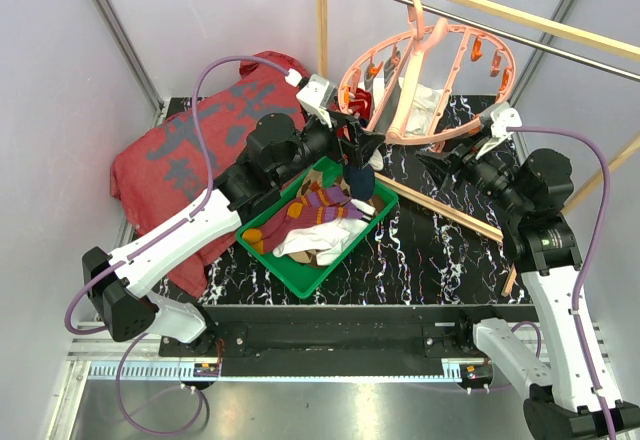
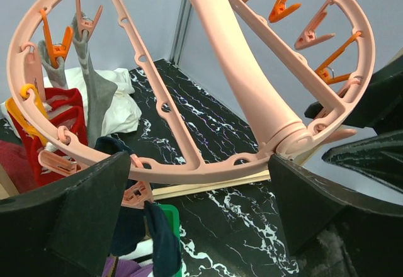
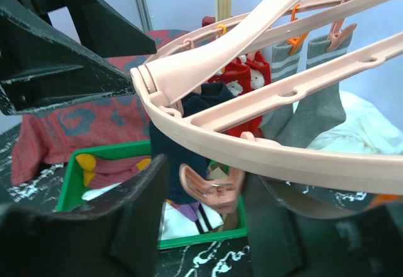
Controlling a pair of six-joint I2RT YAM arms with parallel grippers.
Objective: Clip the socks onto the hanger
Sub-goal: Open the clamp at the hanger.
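Two gaping pincers of mine hover at the round salmon-pink plastic hanger (image 2: 245, 82): left pincer (image 2: 196, 163) at 8 o'clock, right pincer (image 3: 204, 176) at 6.

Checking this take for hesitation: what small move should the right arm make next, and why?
Probably close the right pincer on the pink clip to squeeze it open. In the right wrist view the pincer is open with that clip hanging from the hanger between its fingers, and the navy sock dangles just beside it; whether the sock is already clipped cannot be told.
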